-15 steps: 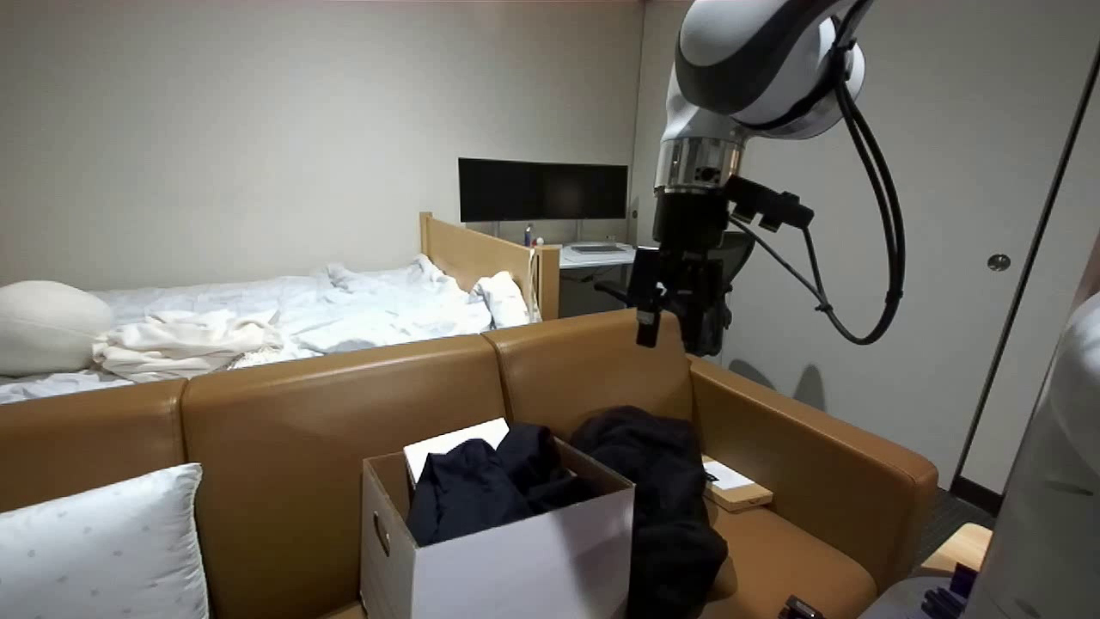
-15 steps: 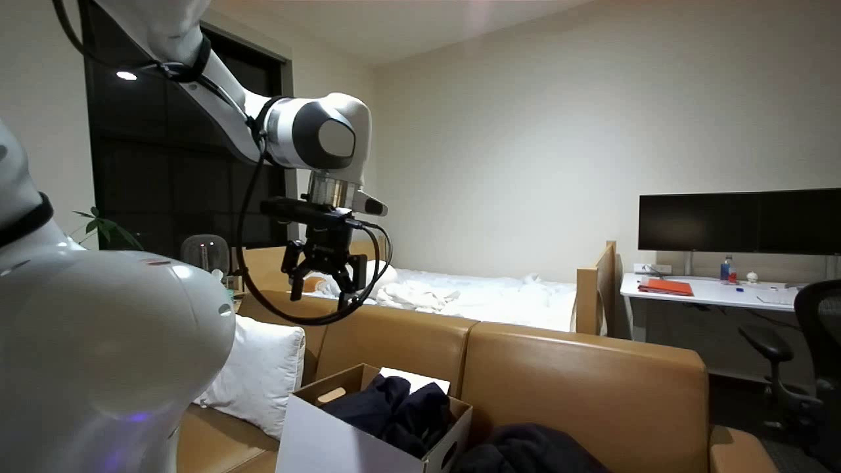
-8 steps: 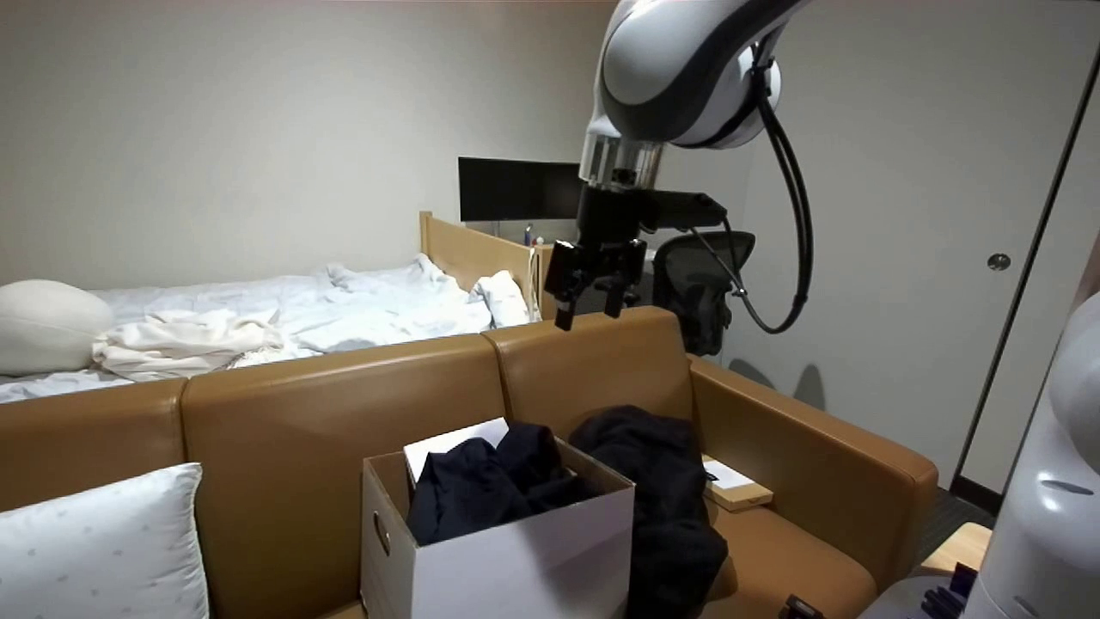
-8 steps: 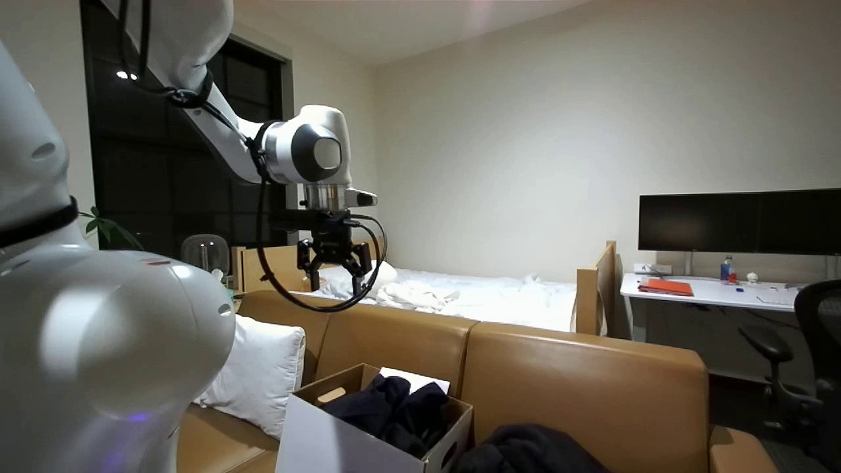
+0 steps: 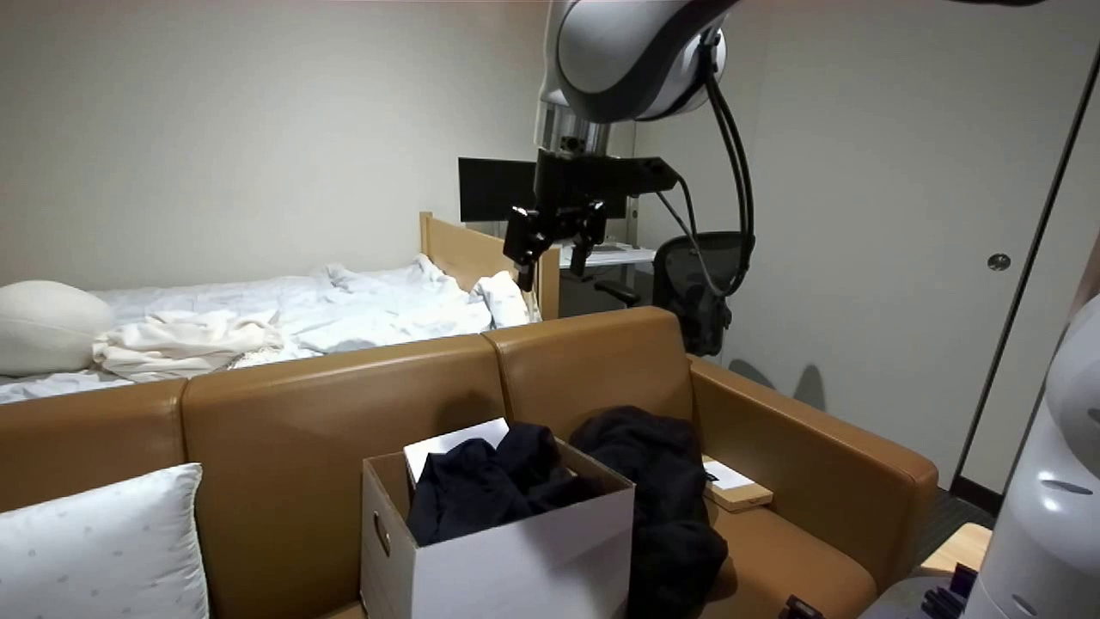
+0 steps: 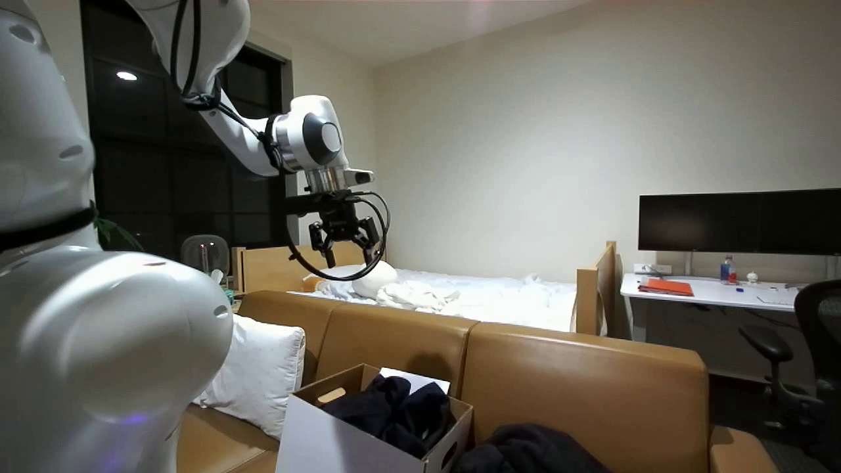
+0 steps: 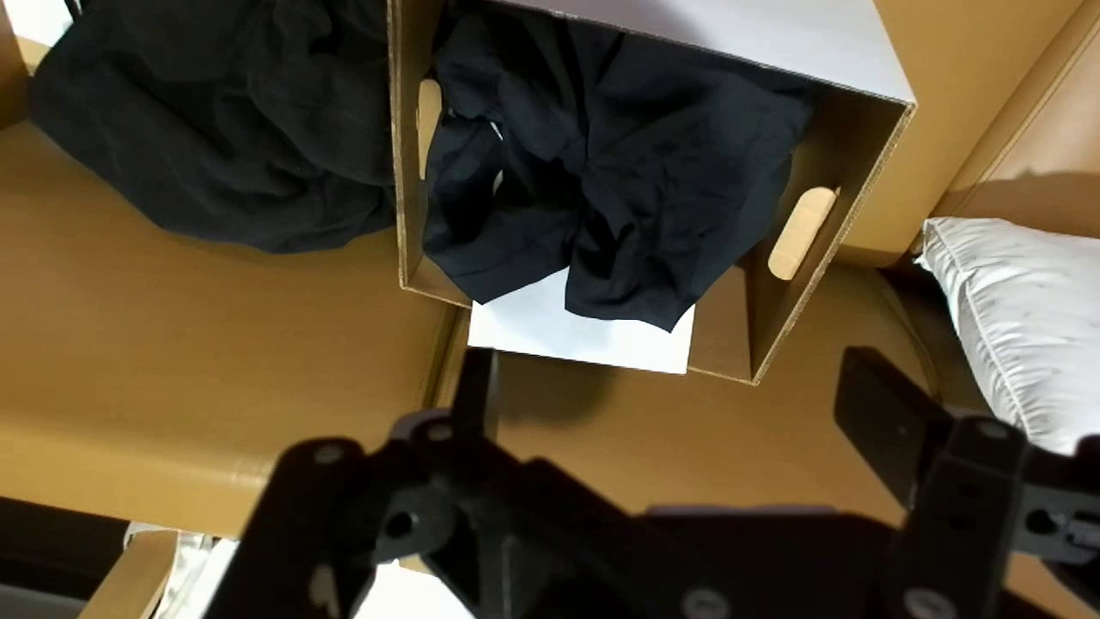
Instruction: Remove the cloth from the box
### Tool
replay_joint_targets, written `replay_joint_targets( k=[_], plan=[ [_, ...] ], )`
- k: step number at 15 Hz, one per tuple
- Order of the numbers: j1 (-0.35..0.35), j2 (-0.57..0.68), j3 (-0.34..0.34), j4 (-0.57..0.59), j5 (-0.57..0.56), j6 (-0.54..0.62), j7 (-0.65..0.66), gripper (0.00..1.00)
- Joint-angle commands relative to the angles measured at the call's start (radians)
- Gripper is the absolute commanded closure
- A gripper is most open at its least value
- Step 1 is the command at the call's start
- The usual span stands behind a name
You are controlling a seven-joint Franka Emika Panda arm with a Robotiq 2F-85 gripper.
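Note:
The dark navy cloth (image 5: 477,490) lies crumpled inside the open box (image 5: 524,567), rising a little above its rim. The box is white outside and brown inside and stands on the sofa. In the wrist view the cloth (image 7: 662,163) fills much of the box, and part of it lies over a white flat piece (image 7: 533,328) at one wall. The cloth also shows in an exterior view (image 6: 394,410). My gripper (image 5: 552,273) is open and empty, high above the sofa back and well above the box, apart from the cloth. In the wrist view the gripper's jaws (image 7: 670,365) stand wide apart.
A black garment (image 5: 662,507) lies on the sofa right beside the box. The sofa back (image 5: 344,395) rises behind the box. A white pillow (image 5: 103,550) and a thin cardboard box (image 5: 737,490) lie on the sofa. A bed (image 5: 369,301) is behind the sofa.
My open gripper has swung sideways, leftward in an exterior view, and has risen in the last half second. Its shadow now falls on the sofa back behind the box. Cloth and box have not moved.

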Motion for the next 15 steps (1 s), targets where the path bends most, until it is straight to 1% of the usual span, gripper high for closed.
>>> replay_joint_targets(
  k=[1, 6, 10, 12, 15],
  plan=[
    [0.005, 0.0, -0.004, 0.002, -0.001, -0.003, 0.001, 0.0],
    [0.005, 0.0, -0.004, 0.002, -0.001, -0.003, 0.001, 0.0],
    [-0.049, 0.172, 0.003, 0.121, -0.061, 0.024, 0.116, 0.0],
    [-0.069, 0.277, 0.005, 0.186, -0.141, 0.01, 0.209, 0.0],
    [-0.042, 0.396, -0.03, 0.277, -0.196, -0.032, 0.283, 0.0]
  ],
)
